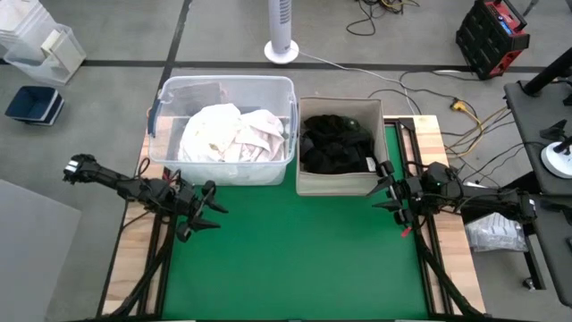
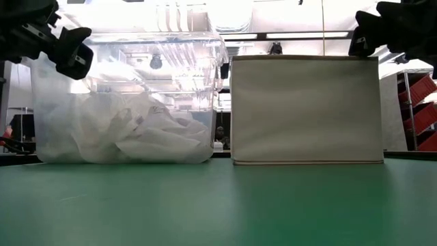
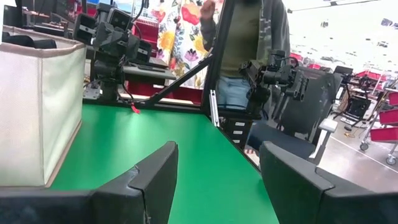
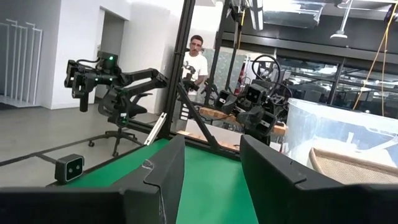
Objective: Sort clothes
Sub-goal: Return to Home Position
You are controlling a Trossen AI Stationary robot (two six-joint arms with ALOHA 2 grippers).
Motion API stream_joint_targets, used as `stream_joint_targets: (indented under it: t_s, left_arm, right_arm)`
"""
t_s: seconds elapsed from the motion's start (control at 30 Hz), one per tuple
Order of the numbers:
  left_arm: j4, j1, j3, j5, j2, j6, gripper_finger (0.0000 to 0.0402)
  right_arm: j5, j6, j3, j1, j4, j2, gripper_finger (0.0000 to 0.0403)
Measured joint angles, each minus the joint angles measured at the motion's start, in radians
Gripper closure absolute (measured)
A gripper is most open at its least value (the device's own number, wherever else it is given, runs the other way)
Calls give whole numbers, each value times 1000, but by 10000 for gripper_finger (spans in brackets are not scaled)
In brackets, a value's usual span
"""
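Crumpled white clothes [image 1: 228, 134] fill the clear plastic bin [image 1: 223, 82] that stands at the far edge of the green mat [image 1: 295, 259], on its left half. In the low view you can see their soft folds pressed against the bin's glossy, round-cornered wall. The dark clothes [image 1: 335, 143], black and bunched, lie in the boxy beige fabric bin [image 1: 340, 183] on the right half of the mat's far edge, just beside the clear one. Its cloth walls are flat, matte and straight-sided.

Your left gripper [image 1: 213, 201] hangs over the mat's left edge, apart from the white clothes, which lie beyond it inside the clear bin. Its fingers are spread wide with nothing between them. Your right gripper [image 1: 384, 188] hangs over the mat's right edge, close to the fabric bin's near corner. It does not touch the dark clothes inside, and its fingers are likewise spread wide and hold nothing. The mat is smooth and evenly green, laid on a pale wooden tabletop [image 1: 447, 259].
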Motion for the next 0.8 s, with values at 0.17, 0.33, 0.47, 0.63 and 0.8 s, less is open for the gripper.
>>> stream_joint_targets:
  t_s: [0.17, 0.33, 0.47, 0.63, 0.8]
  left_arm:
    - [0, 0, 0, 0, 12, 0, 197]
    - [0, 0, 0, 0, 24, 0, 197]
    - [0, 0, 0, 0, 33, 0, 197]
    - [0, 0, 0, 0, 41, 0, 197]
    - [0, 0, 0, 0, 49, 0, 197]
  right_arm:
    - [-1, 0, 0, 0, 0, 0, 266]
    - [-3, 0, 0, 0, 0, 0, 278]
    - [-3, 0, 0, 0, 0, 0, 287]
    - [-3, 0, 0, 0, 0, 0, 295]
    - [-3, -1, 0, 0, 0, 0, 302]
